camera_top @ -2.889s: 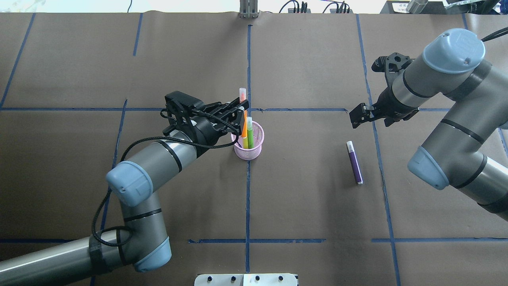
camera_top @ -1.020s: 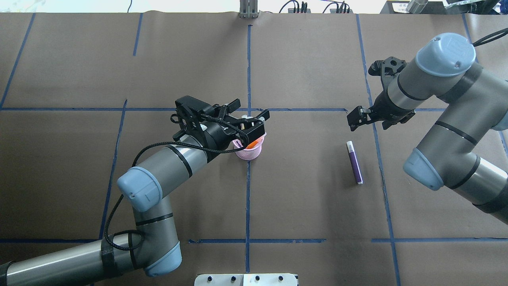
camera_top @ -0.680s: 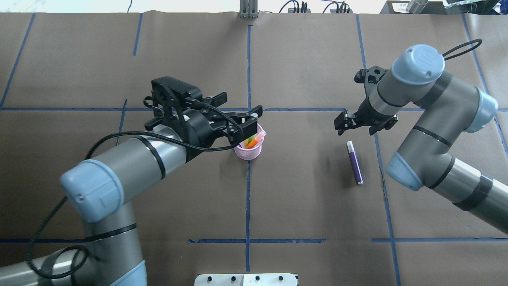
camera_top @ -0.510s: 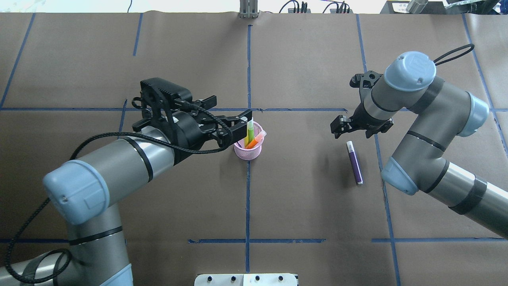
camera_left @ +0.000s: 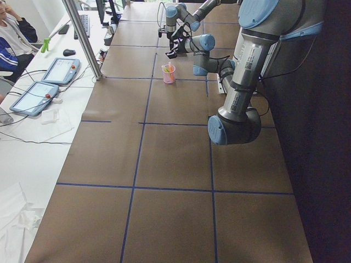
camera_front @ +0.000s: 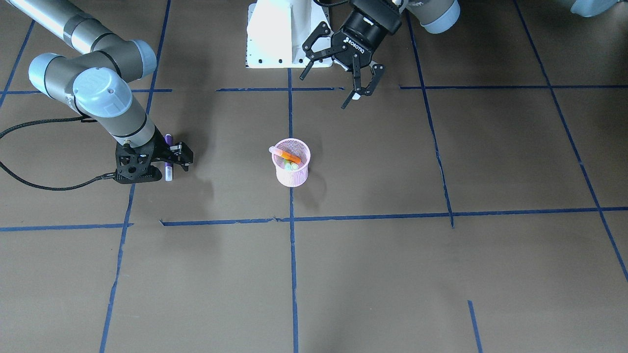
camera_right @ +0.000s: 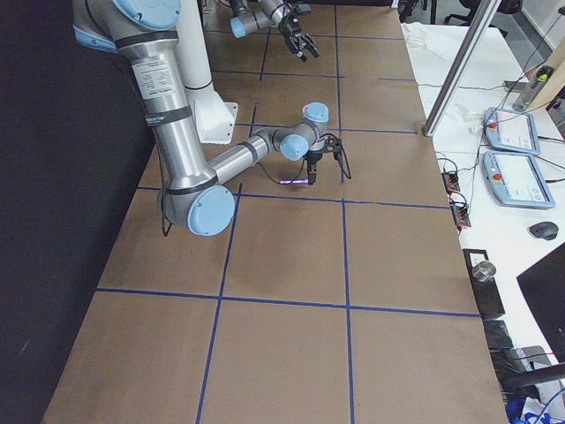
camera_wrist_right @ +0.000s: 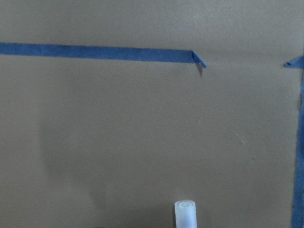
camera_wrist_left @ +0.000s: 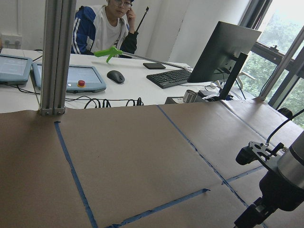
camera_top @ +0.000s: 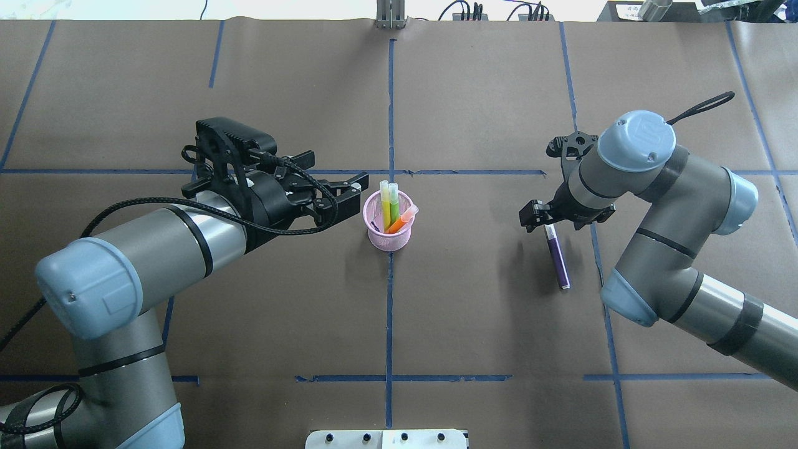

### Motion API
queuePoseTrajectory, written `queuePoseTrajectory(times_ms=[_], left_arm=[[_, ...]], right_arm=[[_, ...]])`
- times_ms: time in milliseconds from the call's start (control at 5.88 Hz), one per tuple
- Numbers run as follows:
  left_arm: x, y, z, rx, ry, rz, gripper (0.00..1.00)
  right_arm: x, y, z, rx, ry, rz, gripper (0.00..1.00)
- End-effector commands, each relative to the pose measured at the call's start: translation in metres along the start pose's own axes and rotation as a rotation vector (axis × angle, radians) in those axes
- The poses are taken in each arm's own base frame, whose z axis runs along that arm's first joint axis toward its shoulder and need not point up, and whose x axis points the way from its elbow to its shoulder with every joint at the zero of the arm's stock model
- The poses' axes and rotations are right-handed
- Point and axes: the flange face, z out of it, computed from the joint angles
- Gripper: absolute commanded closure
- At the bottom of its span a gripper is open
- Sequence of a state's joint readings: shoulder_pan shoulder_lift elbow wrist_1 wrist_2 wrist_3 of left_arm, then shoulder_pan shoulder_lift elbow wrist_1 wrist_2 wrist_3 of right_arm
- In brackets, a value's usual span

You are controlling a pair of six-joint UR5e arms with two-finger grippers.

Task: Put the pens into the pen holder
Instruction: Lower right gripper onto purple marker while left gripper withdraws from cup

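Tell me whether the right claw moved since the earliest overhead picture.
Yes. The right claw shifted from beside the blue tape line to over the purple pen's cap end.

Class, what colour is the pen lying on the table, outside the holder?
The purple pen has a pale cap end. It shows best in the overhead exterior view.

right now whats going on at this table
The robot is collecting pens into the pink pen holder, which already holds two green pens and an orange pen. Its left gripper hangs open and empty beside it. The right gripper is down over the purple pen on the table, fingers either side, not lifted yet.
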State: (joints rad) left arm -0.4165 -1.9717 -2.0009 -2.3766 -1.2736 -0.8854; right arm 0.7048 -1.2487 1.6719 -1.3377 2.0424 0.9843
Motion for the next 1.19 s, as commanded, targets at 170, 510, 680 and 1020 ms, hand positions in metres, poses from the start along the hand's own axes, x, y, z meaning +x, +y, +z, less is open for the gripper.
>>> queuePoseTrajectory(times_ms=[170, 510, 680, 1020], left_arm=[[-0.0069, 0.0034, -0.0004, -0.009, -0.010, 0.003, 0.00], [-0.0080, 0.0032, -0.0004, -0.008, -0.012, 0.003, 0.00], [-0.0091, 0.0019, -0.0004, -0.006, -0.014, 0.004, 0.00], [-0.0096, 0.0013, -0.0005, -0.005, -0.015, 0.004, 0.00]], right_arm=[[0.0020, 0.0042, 0.0070, -0.012, 0.007, -0.005, 0.13], [0.0029, 0.0050, 0.0088, -0.015, 0.010, -0.012, 0.48], [0.0021, 0.0043, 0.0072, -0.014, 0.007, -0.014, 0.71], [0.0017, 0.0044, 0.0044, -0.010, 0.003, -0.035, 1.00]])
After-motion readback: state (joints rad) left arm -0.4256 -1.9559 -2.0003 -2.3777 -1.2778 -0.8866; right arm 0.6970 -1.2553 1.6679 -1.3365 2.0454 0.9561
